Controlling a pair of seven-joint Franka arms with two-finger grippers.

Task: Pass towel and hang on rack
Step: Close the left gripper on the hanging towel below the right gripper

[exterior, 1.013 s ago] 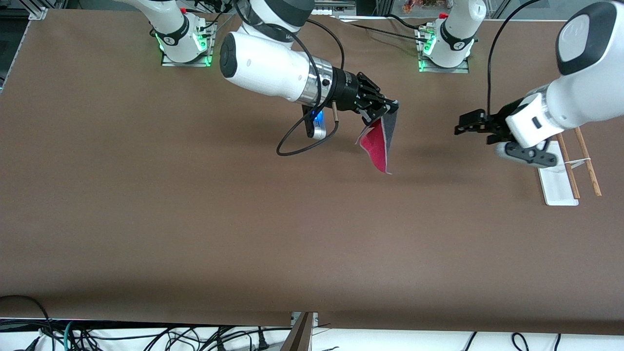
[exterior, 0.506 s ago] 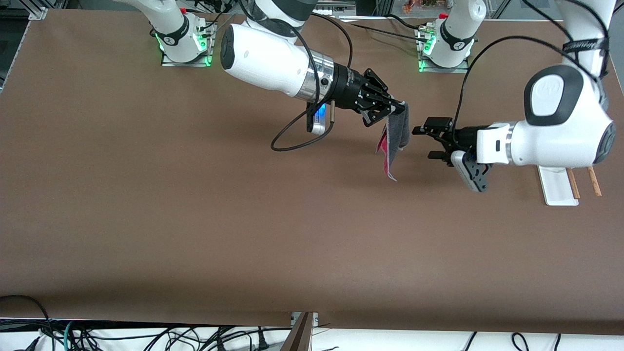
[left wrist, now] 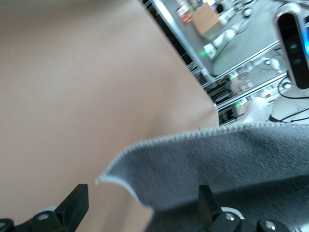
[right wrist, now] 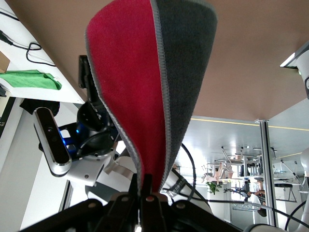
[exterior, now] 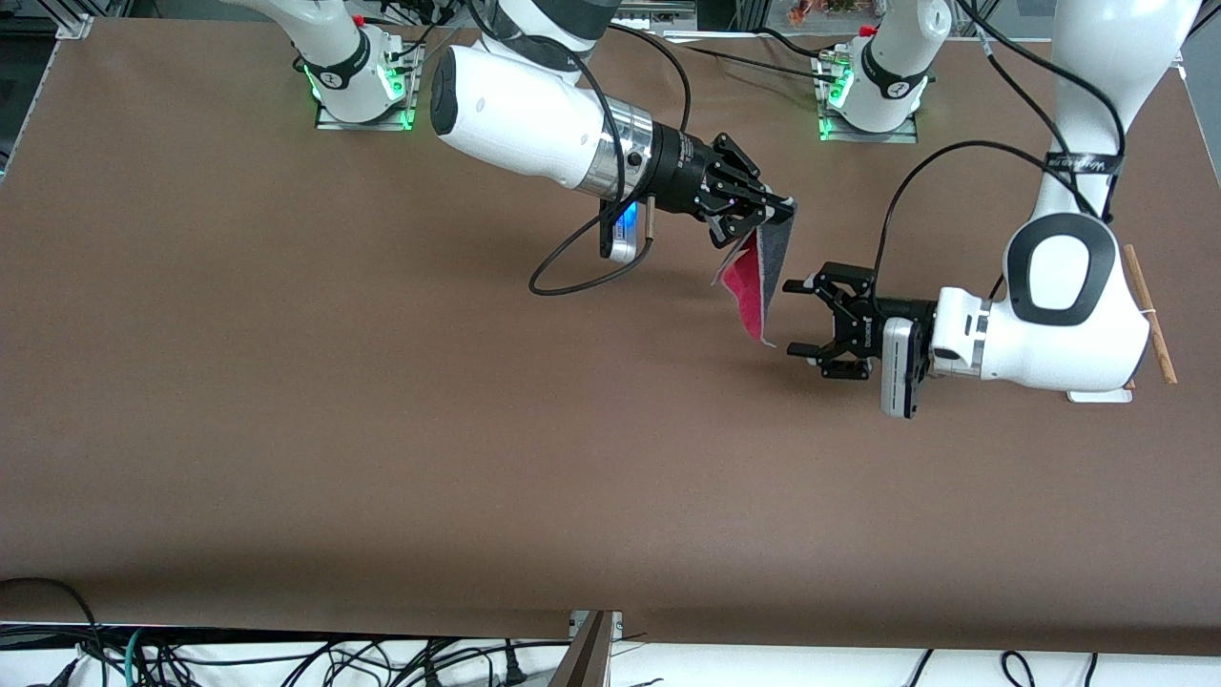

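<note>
Brown table (exterior: 382, 429) under two arms. Right gripper (exterior: 775, 212) pinches one corner of the towel (exterior: 754, 286), which hangs red and grey above mid-table. Left gripper (exterior: 799, 320), fingers spread wide, sits just beside the towel's lower edge. Rack (exterior: 1145, 315) stands at the left arm's end.

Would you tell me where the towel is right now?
The towel hangs in the air from the shut right gripper over mid-table, its lower edge beside the open left gripper.

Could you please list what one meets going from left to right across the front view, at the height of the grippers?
right gripper → towel → left gripper → rack
</note>
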